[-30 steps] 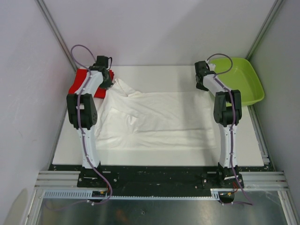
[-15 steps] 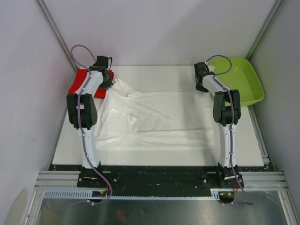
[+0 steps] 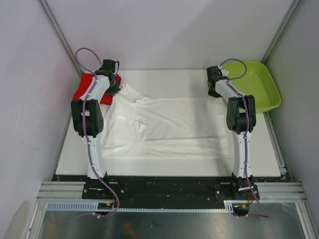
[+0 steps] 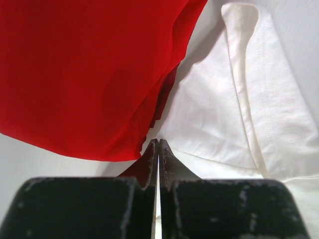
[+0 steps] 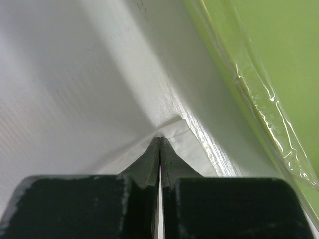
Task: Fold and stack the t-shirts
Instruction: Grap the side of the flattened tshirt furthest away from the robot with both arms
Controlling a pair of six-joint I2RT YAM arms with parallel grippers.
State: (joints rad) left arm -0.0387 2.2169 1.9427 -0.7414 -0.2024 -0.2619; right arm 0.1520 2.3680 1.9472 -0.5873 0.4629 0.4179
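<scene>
The white t-shirt [image 3: 164, 124] lies spread across the middle of the table, and no print shows on it. Its far left corner is pulled up to my left gripper [image 3: 115, 84], which is shut on that cloth. In the left wrist view the closed tips [image 4: 158, 142] sit where the white cloth [image 4: 214, 114] meets the red t-shirt [image 4: 75, 74]. The red t-shirt [image 3: 82, 89] lies folded at the far left, partly behind the left arm. My right gripper [image 3: 214, 92] is at the shirt's far right corner. Its tips [image 5: 160, 139] are shut on the white hem corner [image 5: 182, 137].
A lime-green plastic tray [image 3: 259, 89] stands at the far right, close beside the right gripper; its rim [image 5: 249, 99] runs just right of the tips. Grey walls enclose the table on three sides. The arm bases stand at the near edge.
The right gripper's jaws have closed on the white t-shirt's far right corner. The left arm and the cloth have not visibly moved.
</scene>
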